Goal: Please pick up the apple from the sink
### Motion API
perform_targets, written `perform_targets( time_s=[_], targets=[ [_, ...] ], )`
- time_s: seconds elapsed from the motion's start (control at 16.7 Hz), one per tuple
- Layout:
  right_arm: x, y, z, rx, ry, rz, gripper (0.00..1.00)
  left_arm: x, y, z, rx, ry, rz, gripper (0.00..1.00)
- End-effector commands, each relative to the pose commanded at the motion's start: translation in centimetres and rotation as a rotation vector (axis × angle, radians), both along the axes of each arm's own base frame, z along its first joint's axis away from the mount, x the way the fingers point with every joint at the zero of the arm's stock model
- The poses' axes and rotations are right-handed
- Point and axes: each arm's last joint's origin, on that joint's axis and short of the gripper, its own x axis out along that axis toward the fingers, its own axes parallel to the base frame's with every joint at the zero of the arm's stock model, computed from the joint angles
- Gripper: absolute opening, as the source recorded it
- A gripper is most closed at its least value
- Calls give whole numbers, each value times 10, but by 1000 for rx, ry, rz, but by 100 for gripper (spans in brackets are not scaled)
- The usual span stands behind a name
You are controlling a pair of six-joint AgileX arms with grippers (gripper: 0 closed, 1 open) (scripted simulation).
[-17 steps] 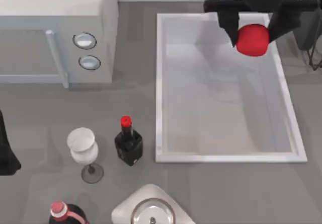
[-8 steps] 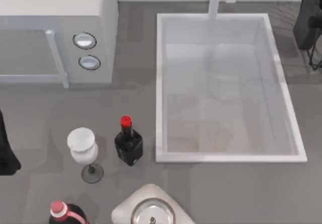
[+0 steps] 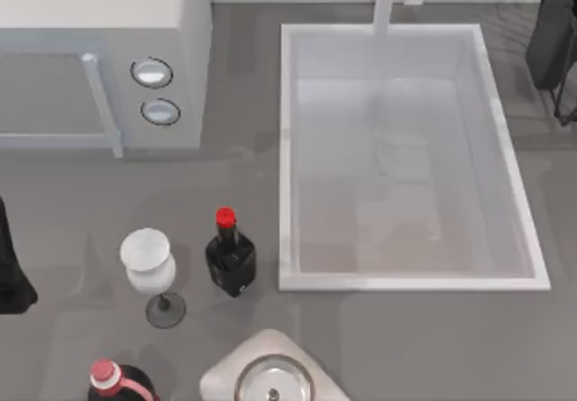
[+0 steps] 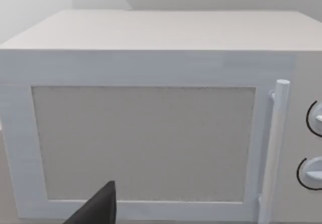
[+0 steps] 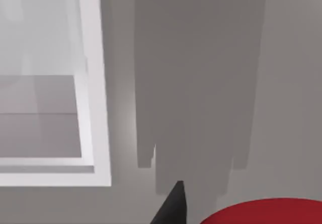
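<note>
Apple (image 5: 261, 212): in the right wrist view, close against the right gripper's dark fingertip (image 5: 173, 206), above the grey surface (image 5: 201, 73) beside the sink (image 5: 95, 108).
Right gripper: seemingly pinching the apple; its arm (image 3: 552, 31) sits off the sink's right rim.
Sink: basin bare, faucet (image 3: 386, 0) upright.
Left gripper: fingertip (image 4: 98, 209) facing the microwave (image 4: 151, 133); grip state unreadable.
</note>
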Motion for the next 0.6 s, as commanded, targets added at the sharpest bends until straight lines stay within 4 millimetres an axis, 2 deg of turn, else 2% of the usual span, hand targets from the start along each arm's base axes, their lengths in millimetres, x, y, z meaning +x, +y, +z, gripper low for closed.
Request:
perform_targets(
  time_s=[0.18, 0.48, 0.6],
  targets=[
    [2, 0, -18, 0, 2, 0, 0, 0, 0, 0, 0, 0, 0, 100],
    [3, -1, -83, 0, -15, -1, 0, 0, 0, 0, 0, 0, 0, 100],
    [0, -1, -101, 1, -9, -1, 0, 0, 0, 0, 0, 0, 0, 100]
  ],
)
